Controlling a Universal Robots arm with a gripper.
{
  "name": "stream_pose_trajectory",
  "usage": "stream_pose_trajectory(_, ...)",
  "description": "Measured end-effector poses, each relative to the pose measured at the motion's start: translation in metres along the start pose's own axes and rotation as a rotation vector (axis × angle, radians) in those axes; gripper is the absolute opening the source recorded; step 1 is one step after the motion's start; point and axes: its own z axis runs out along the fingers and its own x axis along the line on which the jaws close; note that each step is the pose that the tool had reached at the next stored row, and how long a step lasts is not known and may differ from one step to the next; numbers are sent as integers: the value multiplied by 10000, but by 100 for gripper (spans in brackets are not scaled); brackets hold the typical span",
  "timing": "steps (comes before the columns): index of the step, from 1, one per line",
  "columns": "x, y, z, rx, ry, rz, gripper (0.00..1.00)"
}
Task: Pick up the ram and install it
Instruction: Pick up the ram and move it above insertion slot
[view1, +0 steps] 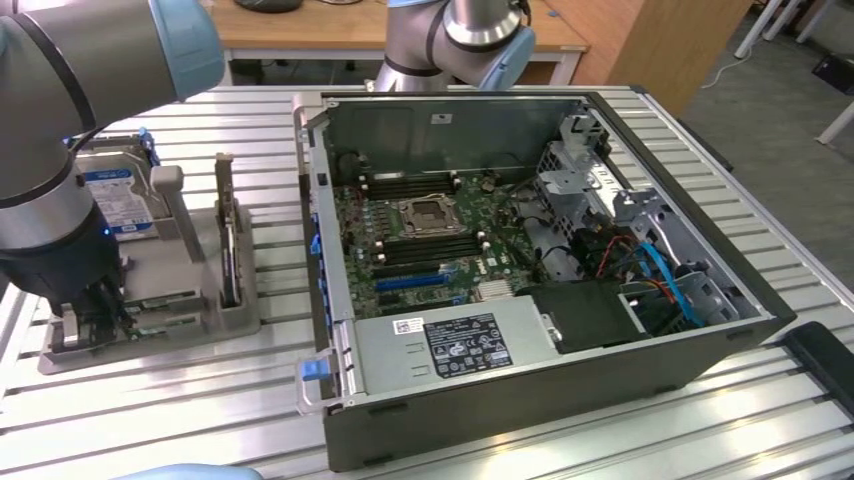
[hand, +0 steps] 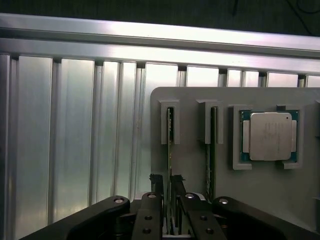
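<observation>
Straddling slim green ram standing on edge in slot of matte grey holder: black metal hand, partly open; ribbed aluminium worktop beneath holder.

The arm is built of thick, rounded tube sections finished in brushed silver-grey. Its joints are closed by smooth, pale blue caps, and the same blue trim is carried by a further silver joint. The lowest section is clad in a matte black wrist housing, on which a small blue light is lit. The gripper is made of matte black parts. Each curved outer link is marked by one bright round screw head, and the straight inner bars are dotted with small dark recessed screws.
</observation>
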Motion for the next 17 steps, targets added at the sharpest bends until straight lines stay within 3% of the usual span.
stream_pose_trajectory(14, 1, -2, 63, -2, 1, 0, 21)
stream_pose_trajectory(17, 1, -2, 64, -1, 0, 0, 13)
